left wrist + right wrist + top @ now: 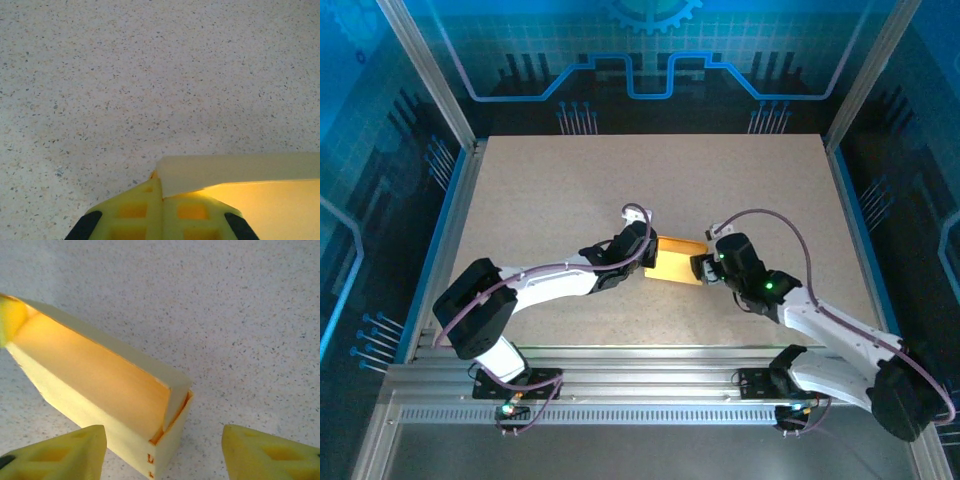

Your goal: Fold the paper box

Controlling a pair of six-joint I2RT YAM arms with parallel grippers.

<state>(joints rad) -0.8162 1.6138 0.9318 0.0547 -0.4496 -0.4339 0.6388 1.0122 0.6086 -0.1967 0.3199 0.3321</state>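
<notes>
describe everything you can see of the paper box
The paper box is pale yellow thin card, a long, narrow, half-formed box held above the speckled table, near its middle, between the arms. Its top is open, the inside a warmer yellow, with one long panel leaning over the opening. Small orange marks sit at one end corner. The left gripper pinches one end; the open right gripper straddles the other without clearly touching.
</notes>
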